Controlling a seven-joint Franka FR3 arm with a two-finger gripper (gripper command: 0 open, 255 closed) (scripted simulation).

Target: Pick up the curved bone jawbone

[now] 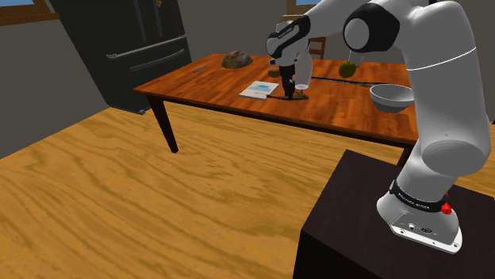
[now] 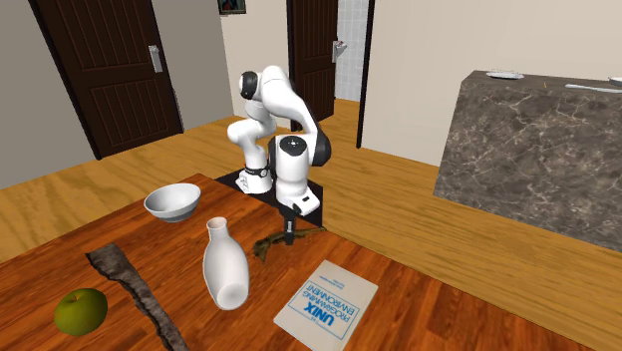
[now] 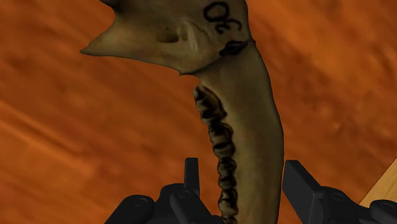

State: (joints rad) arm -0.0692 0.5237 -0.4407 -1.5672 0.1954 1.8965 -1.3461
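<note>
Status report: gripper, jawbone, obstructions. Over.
Gripper open, straddling jawbone, not clasping. Jawbone flat on table. White vase and book nearby, clear of the grasp.

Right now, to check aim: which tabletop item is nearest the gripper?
The brown toothed jawbone, lying between the gripper's fingers; vase, bowl and book sit farther.

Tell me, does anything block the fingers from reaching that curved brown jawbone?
Nothing visible does. The olive-brown curved jawbone lies on the reddish wooden table, right between the open black fingers, with nothing else in the gap.
</note>
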